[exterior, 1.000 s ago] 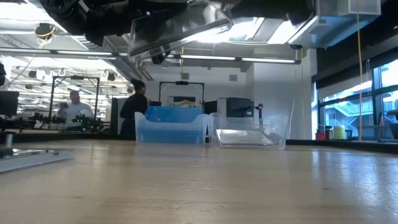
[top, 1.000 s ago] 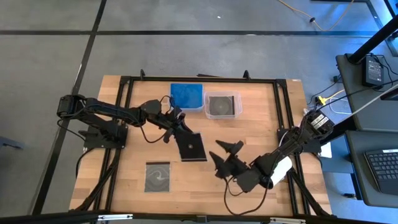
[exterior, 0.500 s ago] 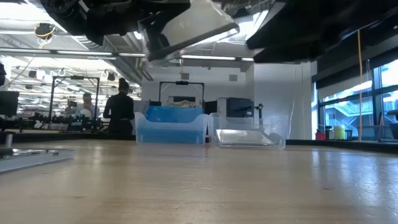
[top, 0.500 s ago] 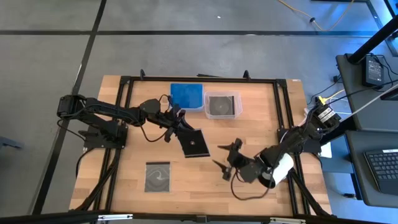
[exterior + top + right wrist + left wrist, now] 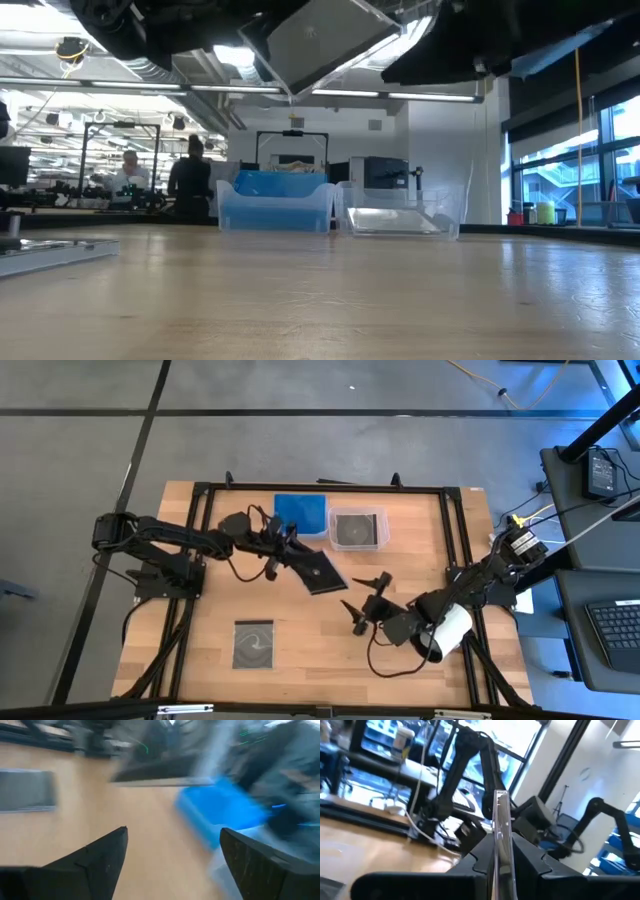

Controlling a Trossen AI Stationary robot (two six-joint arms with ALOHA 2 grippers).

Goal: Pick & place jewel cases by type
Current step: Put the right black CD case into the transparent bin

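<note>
Left wrist view: the left gripper [image 5: 502, 865] is pinching a dark jewel case [image 5: 501, 827] edge-on between its two fingers [image 5: 480, 857].

Seen from above, the left gripper [image 5: 283, 550] is gripping that case [image 5: 319, 571] at one corner, and the case is sticking out past the fingertips, tilted and lifted off the table [image 5: 200, 610], just in front of the blue tub [image 5: 301, 514] and the clear tub [image 5: 358, 528], which is already holding a dark case. Low down, the held case [image 5: 320, 40] is hanging slanted above the tabletop. Another grey jewel case [image 5: 253, 645] is lying flat near the front edge, well apart. The right gripper [image 5: 365, 603] is hovering right of centre with its fingers [image 5: 90, 857] spread wide, holding nothing. No writing is readable on any case.
</note>
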